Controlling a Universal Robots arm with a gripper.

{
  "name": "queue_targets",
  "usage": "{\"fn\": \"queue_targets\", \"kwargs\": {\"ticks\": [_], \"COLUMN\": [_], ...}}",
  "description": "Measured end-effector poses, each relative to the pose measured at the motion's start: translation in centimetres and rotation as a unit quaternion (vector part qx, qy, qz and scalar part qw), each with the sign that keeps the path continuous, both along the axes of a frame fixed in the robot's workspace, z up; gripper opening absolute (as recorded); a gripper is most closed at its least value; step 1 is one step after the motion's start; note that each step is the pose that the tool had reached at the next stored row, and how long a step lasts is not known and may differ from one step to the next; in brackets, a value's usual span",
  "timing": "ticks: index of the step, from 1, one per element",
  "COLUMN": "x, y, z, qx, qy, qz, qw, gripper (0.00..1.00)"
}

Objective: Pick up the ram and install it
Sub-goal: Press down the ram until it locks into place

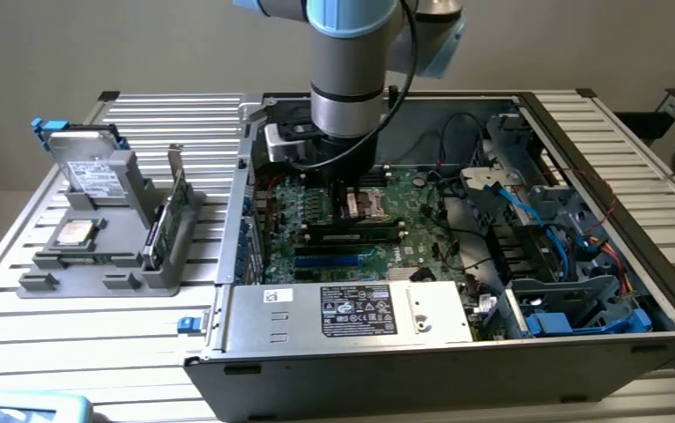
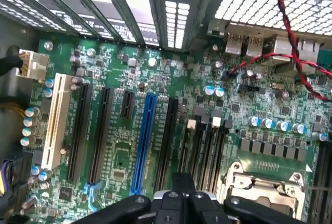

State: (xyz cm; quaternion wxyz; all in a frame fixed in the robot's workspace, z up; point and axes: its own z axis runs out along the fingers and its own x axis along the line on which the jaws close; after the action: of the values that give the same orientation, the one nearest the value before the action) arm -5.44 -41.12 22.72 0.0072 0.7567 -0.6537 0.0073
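Just below closed hand (image 1: 350, 198), ram (image 1: 355, 236) seated

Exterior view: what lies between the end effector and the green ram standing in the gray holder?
The case's upright metal side wall and a strip of slatted table separate the ram from the end effector, in the exterior view.

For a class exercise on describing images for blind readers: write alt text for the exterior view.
A robot arm reaches down into an open computer case, its shut gripper just above the motherboard, where a ram stick lies in a slot. On the exterior view's left, a grey holder stands on a slatted table.
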Motion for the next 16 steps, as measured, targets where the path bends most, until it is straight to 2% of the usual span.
{"fn": "queue_targets", "kwargs": {"ticks": [9, 12, 16], "x": [0.2, 0.5, 0.7], "y": [-0.09, -0.29, -0.50], "z": [3.91, 4.23, 4.47], "qx": [-0.0013, -0.0014, -0.0014], "qy": [0.0003, 0.0023, 0.0028], "qz": [0.000, 0.000, -0.001], "qw": [1.0000, 1.0000, 1.0000], "gripper": [0.11, 0.11, 0.11]}}
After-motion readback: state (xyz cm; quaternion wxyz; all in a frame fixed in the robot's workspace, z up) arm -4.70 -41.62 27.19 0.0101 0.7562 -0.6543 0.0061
